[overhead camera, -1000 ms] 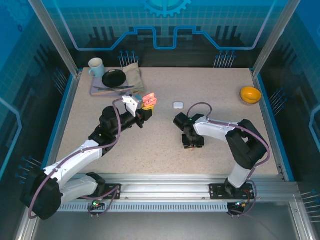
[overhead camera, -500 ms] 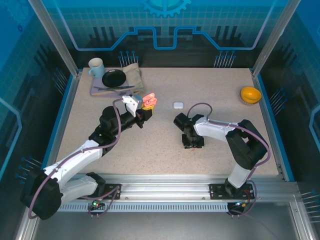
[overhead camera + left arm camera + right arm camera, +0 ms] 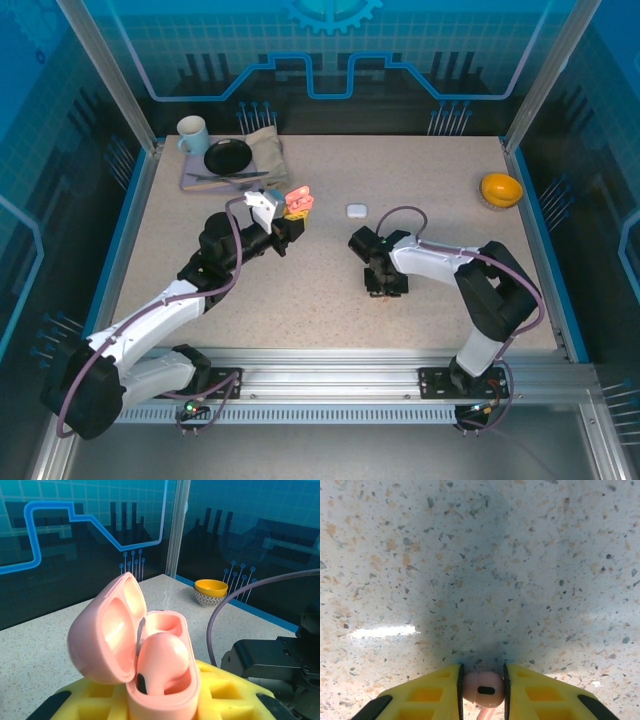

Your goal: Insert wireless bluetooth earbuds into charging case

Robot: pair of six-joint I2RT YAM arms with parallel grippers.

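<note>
My left gripper (image 3: 297,204) is shut on a salmon-pink charging case (image 3: 150,650), held up off the table with its lid swung open. One pink earbud (image 3: 162,660) sits in the near slot of the case; the far slot (image 3: 165,622) looks empty. My right gripper (image 3: 483,690) points straight down at the speckled table (image 3: 480,555) and is shut on a second pink earbud (image 3: 483,689), pinched between the yellow fingers (image 3: 435,692). In the top view the right gripper (image 3: 385,283) stands at mid-table. A closed white case (image 3: 356,210) lies on the table beyond it.
An orange bowl (image 3: 500,188) sits at the back right. A mug (image 3: 192,135), a black dish (image 3: 228,156) and a folded cloth (image 3: 262,152) are at the back left. Blue rails (image 3: 530,230) border the table.
The right gripper has shifted very slightly at the table surface, staying over the same spot. The left arm and the pink case have not moved.
</note>
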